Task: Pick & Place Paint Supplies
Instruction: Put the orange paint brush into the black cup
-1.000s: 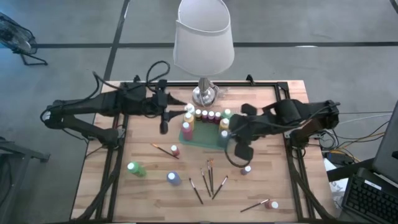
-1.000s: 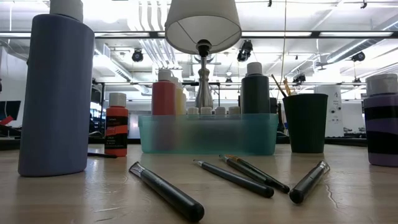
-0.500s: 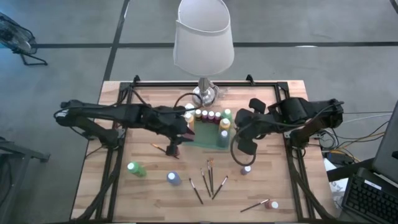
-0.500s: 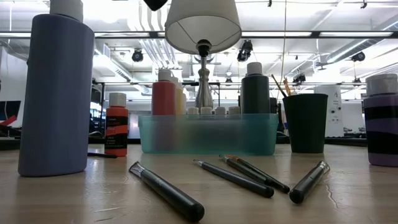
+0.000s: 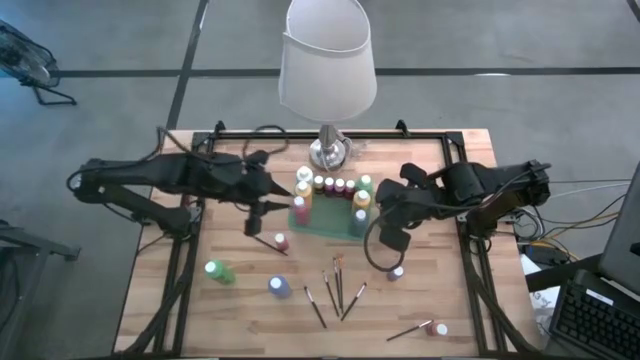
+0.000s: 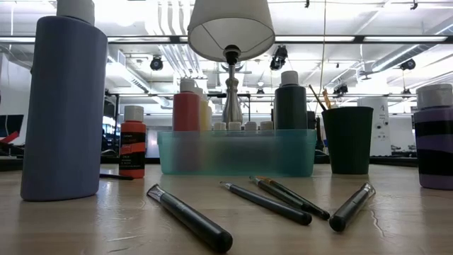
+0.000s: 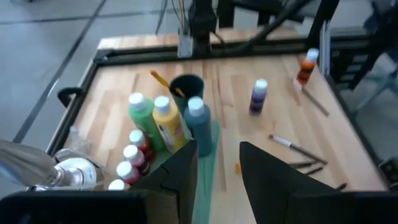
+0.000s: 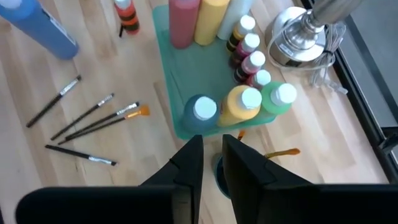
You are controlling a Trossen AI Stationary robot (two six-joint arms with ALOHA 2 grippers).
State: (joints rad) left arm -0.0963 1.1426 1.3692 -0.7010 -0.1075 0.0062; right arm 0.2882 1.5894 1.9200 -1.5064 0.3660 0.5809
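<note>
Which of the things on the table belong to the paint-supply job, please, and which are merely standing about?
Part of the job:
- paint bottles in the teal tray
- loose bottles: green, blue, red, purple
- paintbrushes lying on the table
- dark brush cup

Just standing about:
- lamp with the white shade

A large open lab or workshop hall is indicated by the bare grey concrete floor (image 5: 120, 40) marked with dark lines, the rows of ceiling strip lights (image 6: 396, 39), and the black-framed wooden worktop (image 5: 240, 320) with a computer keyboard (image 5: 590, 320) set beside it.
</note>
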